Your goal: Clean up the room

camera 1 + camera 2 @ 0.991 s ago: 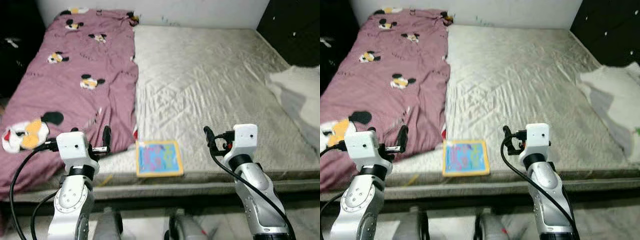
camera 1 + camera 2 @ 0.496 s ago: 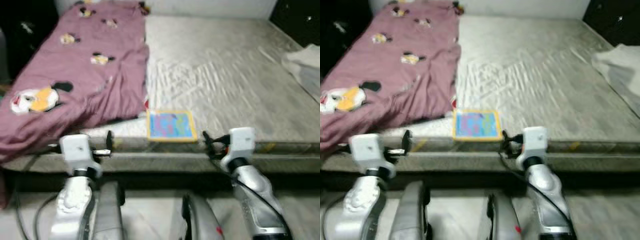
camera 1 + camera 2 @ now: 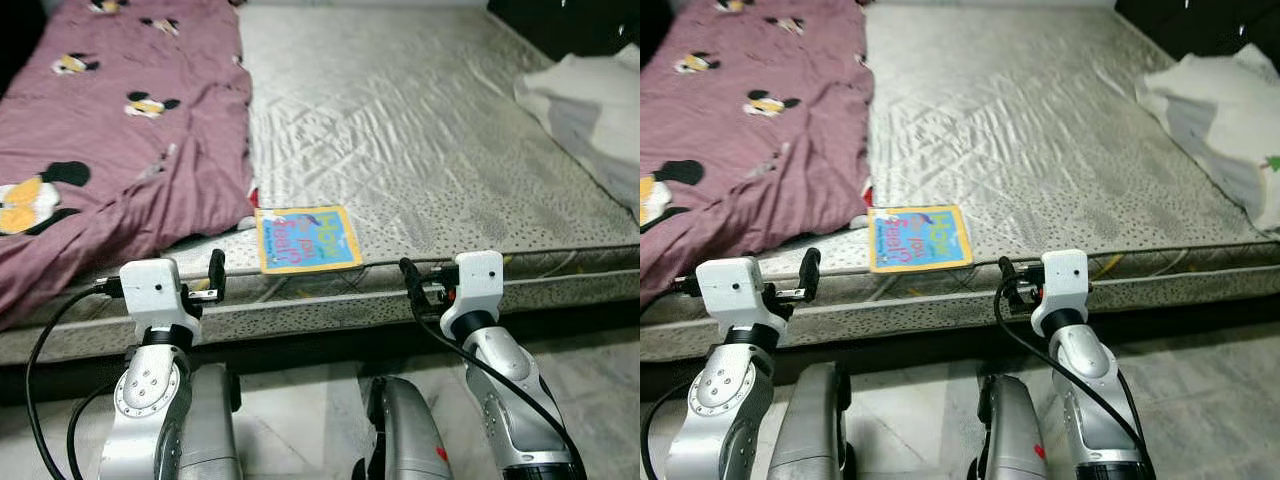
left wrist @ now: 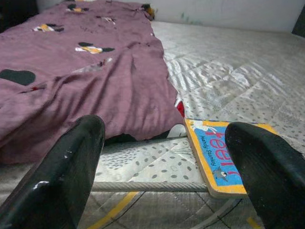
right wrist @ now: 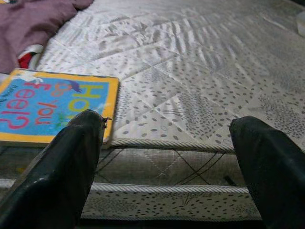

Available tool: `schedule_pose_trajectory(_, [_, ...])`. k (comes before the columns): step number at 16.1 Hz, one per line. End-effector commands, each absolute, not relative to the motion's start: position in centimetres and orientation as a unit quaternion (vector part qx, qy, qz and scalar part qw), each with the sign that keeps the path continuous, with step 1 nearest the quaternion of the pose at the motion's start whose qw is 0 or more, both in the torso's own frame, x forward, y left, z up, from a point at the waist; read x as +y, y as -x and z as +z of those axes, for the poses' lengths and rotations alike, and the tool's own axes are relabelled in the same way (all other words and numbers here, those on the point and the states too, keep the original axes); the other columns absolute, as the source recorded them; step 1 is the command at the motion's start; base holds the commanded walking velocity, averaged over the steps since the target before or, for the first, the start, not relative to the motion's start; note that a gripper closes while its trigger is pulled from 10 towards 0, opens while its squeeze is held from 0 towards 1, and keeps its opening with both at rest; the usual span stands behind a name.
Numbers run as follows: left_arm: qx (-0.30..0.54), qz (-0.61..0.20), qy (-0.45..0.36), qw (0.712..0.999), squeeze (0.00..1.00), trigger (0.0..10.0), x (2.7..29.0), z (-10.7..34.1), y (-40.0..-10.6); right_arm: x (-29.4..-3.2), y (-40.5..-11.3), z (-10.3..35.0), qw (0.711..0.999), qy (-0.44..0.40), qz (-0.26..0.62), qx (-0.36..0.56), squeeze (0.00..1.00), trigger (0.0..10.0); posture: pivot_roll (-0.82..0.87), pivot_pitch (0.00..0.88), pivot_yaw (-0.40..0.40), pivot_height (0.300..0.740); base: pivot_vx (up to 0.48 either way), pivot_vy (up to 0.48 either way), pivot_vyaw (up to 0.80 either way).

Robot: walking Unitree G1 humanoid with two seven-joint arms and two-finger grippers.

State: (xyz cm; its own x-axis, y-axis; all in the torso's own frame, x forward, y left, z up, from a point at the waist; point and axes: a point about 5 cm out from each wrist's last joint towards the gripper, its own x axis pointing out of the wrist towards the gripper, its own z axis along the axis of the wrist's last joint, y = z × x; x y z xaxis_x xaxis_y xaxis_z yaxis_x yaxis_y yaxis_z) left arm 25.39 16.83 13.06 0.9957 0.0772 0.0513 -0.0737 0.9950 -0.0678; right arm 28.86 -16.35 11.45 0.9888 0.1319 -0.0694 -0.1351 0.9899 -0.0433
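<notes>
The yellow-bordered blue picture book [image 3: 306,238] lies flat at the near edge of the grey quilted mattress [image 3: 420,130], just right of the maroon cartoon-print blanket [image 3: 110,140]. Both the left tool [image 4: 162,167] and right tool [image 5: 167,162] hover wide, empty. A low reach could nudge the book off the bed.

Even, fairly bright indoor light is falling from above, no hard shadows on the mattress [image 3: 420,130]; its quilted satin is giving off a soft sheen mid-bed. Head views are looking sharp, no motion blur, corners going near-black at the top. A dark shadow band is sitting under the bed edge. In the wrist views the end effector fingers [image 4: 62,176] are looming large, dark and out of focus, while the book [image 5: 52,105] and maroon blanket [image 4: 71,90] are staying reasonably crisp.
</notes>
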Motion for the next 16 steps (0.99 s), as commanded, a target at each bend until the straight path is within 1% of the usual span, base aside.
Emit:
schedule_pose_trajectory(1, [-0.03,0.038,0.031,0.998,0.0,10.0,16.85,13.28,-25.38,-16.6,-28.9,11.44,0.997,0.025,0.061,0.033,0.0,10.0,-0.04,0.144,-0.062,0.523,0.0,0.0,0.0])
schedule_pose_trajectory(3, [-0.031,0.038,0.032,0.998,0.0,10.0,16.82,13.3,-25.41,-16.56,-28.93,11.44,0.997,0.025,0.062,0.033,0.0,10.0,-0.04,0.146,-0.062,0.498,0.0,0.0,0.0])
schedule_pose_trajectory(4, [-0.031,0.037,0.032,0.998,0.0,10.0,16.75,13.32,-25.42,-16.54,-28.93,11.44,0.997,0.025,0.063,0.033,0.0,10.0,-0.04,0.148,-0.061,0.478,0.0,0.0,0.0])
schedule_pose_trajectory(12, [-0.042,0.027,0.037,0.998,0.0,10.0,16.59,13.66,-25.33,-16.45,-29.02,11.33,0.997,0.025,0.064,0.035,0.0,10.0,-0.04,0.155,-0.062,0.478,0.0,0.0,0.0])
schedule_pose_trajectory(16, [-0.045,0.021,0.036,0.998,0.0,10.0,16.41,13.75,-25.25,-16.4,-29.06,11.27,0.997,0.026,0.065,0.036,0.0,10.0,-0.04,0.158,-0.06,0.478,0.277,0.0,0.0])
